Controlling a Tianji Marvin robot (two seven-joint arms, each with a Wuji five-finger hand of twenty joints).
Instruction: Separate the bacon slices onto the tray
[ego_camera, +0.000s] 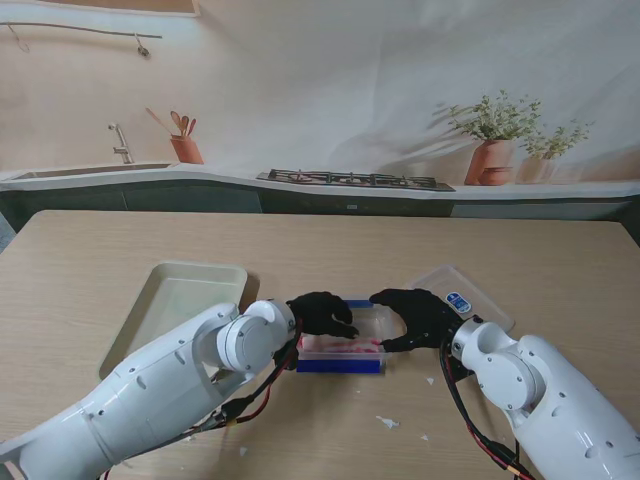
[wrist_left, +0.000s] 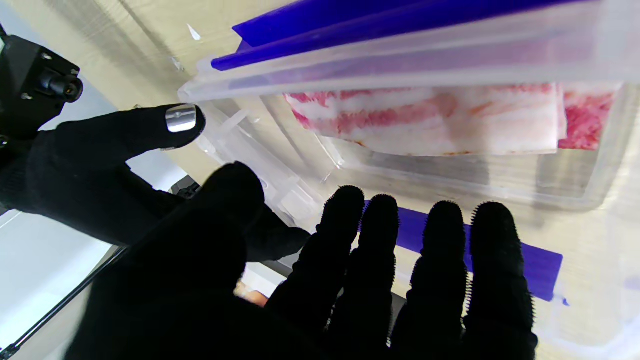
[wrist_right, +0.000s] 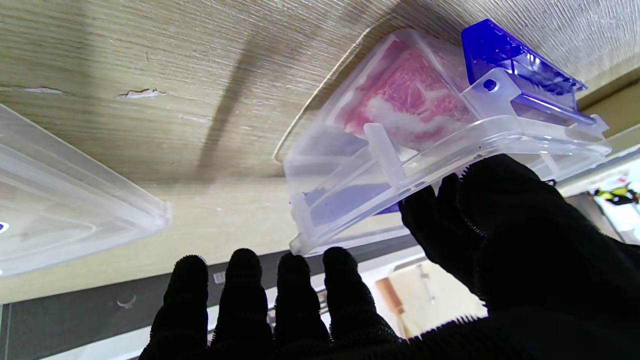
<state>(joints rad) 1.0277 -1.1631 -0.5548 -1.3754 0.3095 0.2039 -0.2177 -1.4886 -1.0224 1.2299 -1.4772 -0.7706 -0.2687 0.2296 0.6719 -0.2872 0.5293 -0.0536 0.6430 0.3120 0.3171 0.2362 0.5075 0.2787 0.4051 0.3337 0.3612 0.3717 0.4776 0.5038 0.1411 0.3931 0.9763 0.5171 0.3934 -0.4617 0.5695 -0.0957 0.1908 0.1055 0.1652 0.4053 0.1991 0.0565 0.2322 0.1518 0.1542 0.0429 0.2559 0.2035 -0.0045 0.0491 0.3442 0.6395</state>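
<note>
A: Where's the bacon (ego_camera: 342, 346) sitting?

B: It's lying in a clear box (ego_camera: 345, 338) w/ blue clips, in the middle of the wood table (ego_camera: 80, 260), nearer to me. Pink and white strips are bunching at one end of the box, and they're looking stuck together.

A: And the tray (ego_camera: 172, 300)?

B: It's sitting on the left, just beside the left arm. It's cream colored and not touching the box.

A: What's the left hand (ego_camera: 322, 313) doing?

B: It's hovering over the left end of the box. Its fingers (wrist_left: 440, 270) are staying straight and side by side, thumb sticking out. It isn't holding anything.

A: The right hand (ego_camera: 415, 318)?

B: It's curving round the right end of the box. In the right wrist view the thumb (wrist_right: 505, 215) is pressing on the box rim, and the other fingertips (wrist_right: 295, 290) are sitting right by the box corner. Can't tell if it's really gripping, tho.

A: Anything else?

B: A clear lid (ego_camera: 462, 297) is lying flat past the right hand, and small white bits (ego_camera: 387, 423) are lying on the table near me.
</note>
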